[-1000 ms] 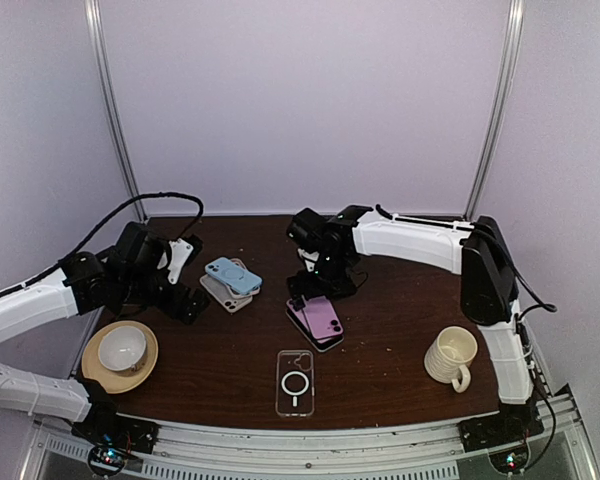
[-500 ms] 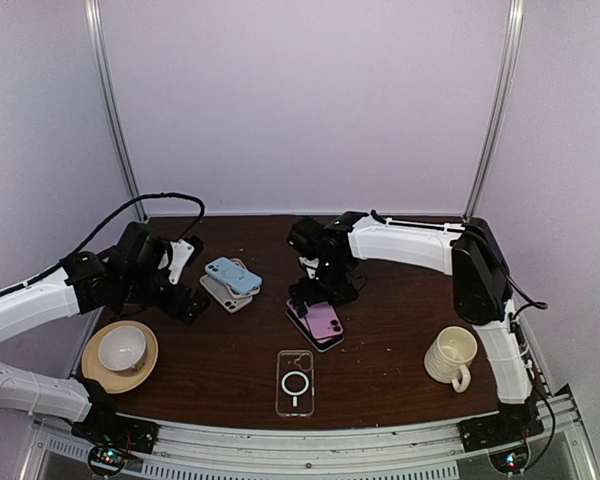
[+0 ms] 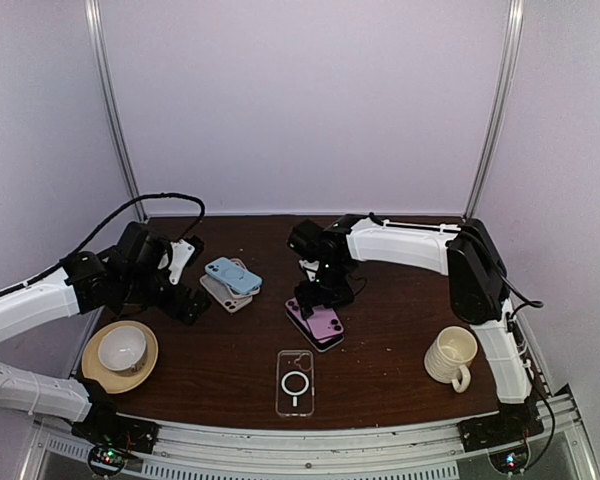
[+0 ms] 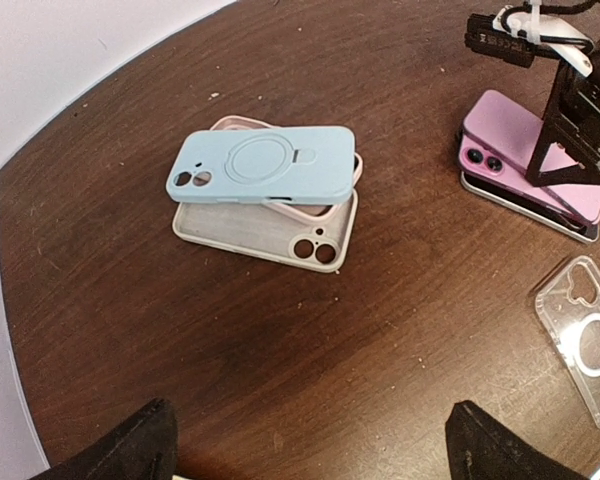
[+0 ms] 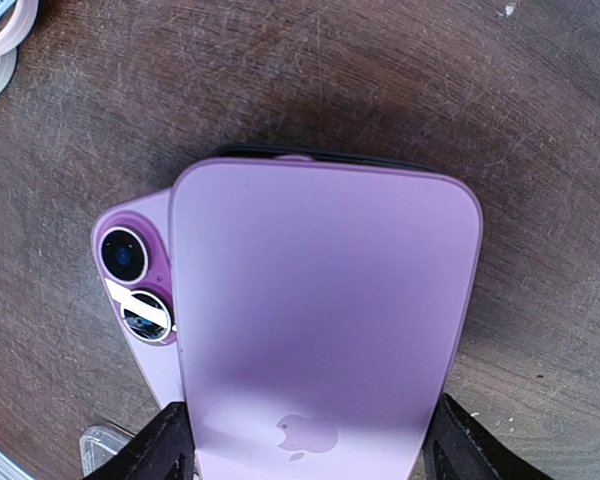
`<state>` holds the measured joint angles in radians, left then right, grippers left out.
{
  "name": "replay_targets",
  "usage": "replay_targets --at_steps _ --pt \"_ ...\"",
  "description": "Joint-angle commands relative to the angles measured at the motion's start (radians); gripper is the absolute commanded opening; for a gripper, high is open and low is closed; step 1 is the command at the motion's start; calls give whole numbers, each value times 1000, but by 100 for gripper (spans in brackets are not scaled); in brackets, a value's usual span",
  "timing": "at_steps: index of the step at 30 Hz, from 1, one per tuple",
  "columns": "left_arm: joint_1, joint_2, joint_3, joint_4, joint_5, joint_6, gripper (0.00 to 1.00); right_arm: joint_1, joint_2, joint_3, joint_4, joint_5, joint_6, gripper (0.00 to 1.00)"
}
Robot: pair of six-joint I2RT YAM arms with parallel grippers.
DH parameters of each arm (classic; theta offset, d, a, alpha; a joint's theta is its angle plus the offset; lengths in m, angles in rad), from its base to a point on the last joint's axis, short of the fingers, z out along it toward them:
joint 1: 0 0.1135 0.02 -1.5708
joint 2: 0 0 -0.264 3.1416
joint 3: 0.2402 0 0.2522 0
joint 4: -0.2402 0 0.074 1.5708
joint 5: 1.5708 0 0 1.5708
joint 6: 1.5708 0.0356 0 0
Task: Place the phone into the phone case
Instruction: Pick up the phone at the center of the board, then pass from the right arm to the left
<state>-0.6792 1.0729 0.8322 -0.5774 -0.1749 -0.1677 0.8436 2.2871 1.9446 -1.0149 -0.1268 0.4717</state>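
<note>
Right gripper (image 5: 305,445) straddles the pink phone (image 5: 320,300), jaws partly open, fingers (image 5: 170,445) at its long edges. Most likely it's clamped now. Phone lies back-up on top of a second phone (image 5: 130,270), mid-table, just far of the clear case (image 3: 295,382), which sits empty at the near edge. Left gripper (image 4: 308,440) is wide open, holding nothing, far left by the spare cases (image 4: 265,190). Risks: slick edges could slip on lift, and the second phone may drag along or get knocked aside.
</note>
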Motion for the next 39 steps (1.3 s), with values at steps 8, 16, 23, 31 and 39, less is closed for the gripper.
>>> replay_targets --at_steps 8,16,23,31,39 --pt "12 -1 4 35 19 14 98 2 -78 -74 64 -14 -86 60" --pt "12 7 19 65 82 -25 95 16 -199 -232 284 -56 -148 57" --pt "12 160 125 110 212 -113 94 24 -273 -315 394 -49 -209 54" --pt "12 245 178 345 499 -281 94 94 -501 -602 778 17 -275 53" --pt "-9 328 284 478 635 -336 91 128 -642 -718 1001 122 -384 51"
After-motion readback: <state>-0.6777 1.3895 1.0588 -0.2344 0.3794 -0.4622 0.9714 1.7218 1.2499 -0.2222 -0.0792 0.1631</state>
